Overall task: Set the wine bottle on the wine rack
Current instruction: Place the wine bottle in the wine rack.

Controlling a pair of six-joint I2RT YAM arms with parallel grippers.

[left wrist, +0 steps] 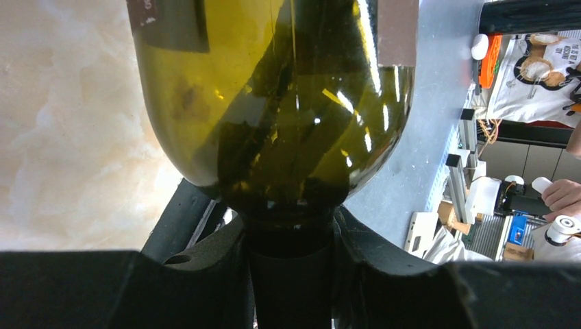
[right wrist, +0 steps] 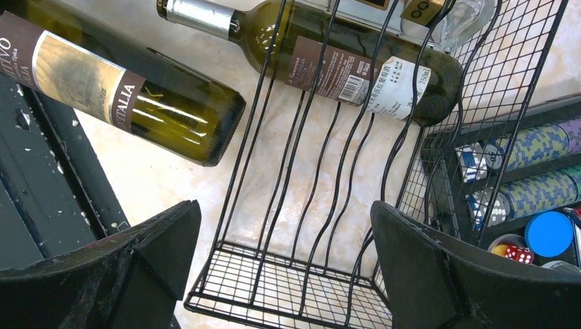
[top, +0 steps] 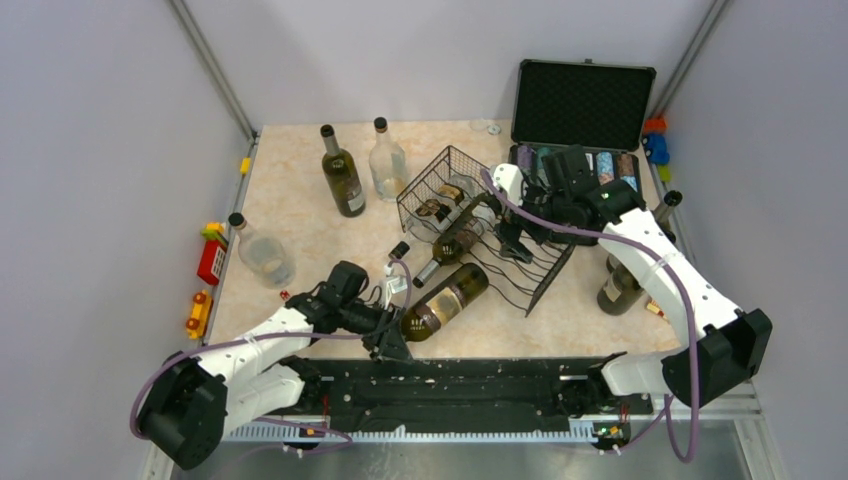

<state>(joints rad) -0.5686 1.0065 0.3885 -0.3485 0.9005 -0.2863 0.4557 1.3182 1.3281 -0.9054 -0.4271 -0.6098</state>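
A green wine bottle (top: 447, 298) with a brown and tan label lies on its side just left of the wine rack (top: 500, 250), its base pointing at the rack's near edge. My left gripper (top: 390, 325) is shut on its neck. In the left wrist view the neck sits between the fingers (left wrist: 205, 253) under the bottle's shoulder (left wrist: 274, 103). My right gripper (right wrist: 284, 219) hangs open over the black wire rack (right wrist: 308, 281), nothing between its fingers. The held bottle's base (right wrist: 137, 96) shows at the left. Another bottle (right wrist: 342, 65) lies in the rack.
Upright on the table stand a dark bottle (top: 342, 178), a clear bottle (top: 387, 160), another clear one (top: 262, 252) at the left and one (top: 625, 285) beside my right arm. An open black case (top: 583, 105) holds poker chips (right wrist: 527, 147). Toys (top: 210, 262) line the left edge.
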